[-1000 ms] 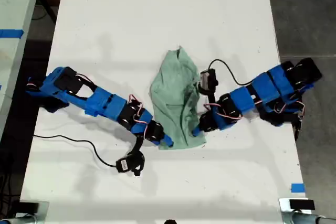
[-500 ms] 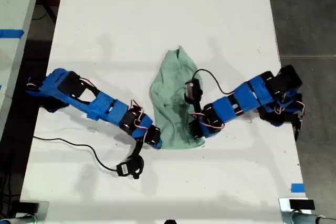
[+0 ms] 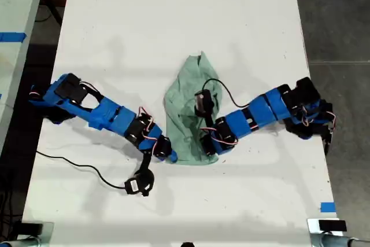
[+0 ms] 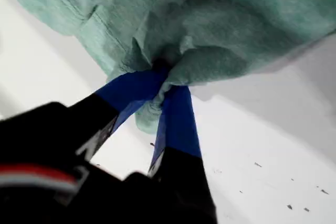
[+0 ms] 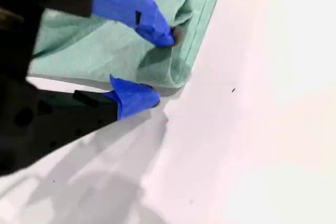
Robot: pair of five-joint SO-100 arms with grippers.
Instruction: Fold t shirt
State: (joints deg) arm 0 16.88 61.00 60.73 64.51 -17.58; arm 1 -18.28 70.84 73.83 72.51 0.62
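T shirt (image 3: 188,114) lay crumpled mid-counter (image 3: 173,15), well clear of every edge. From the exterior view's left one blue arm (image 3: 110,117) reached its lower corner, and another (image 3: 260,114) came from the right. That view hid both grips. The wrist views showed them: my first claw (image 4: 168,80) was pinched tight on a gathered bunch, and my second claw (image 5: 157,67) was parted narrowly across the hem.

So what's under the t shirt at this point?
Bare white table shows all around the t shirt. Both tools meet its near hem: my first tool is pinched on a bunch of cloth, my second tool straddles the edge, open. Anything beneath the cloth is hidden.
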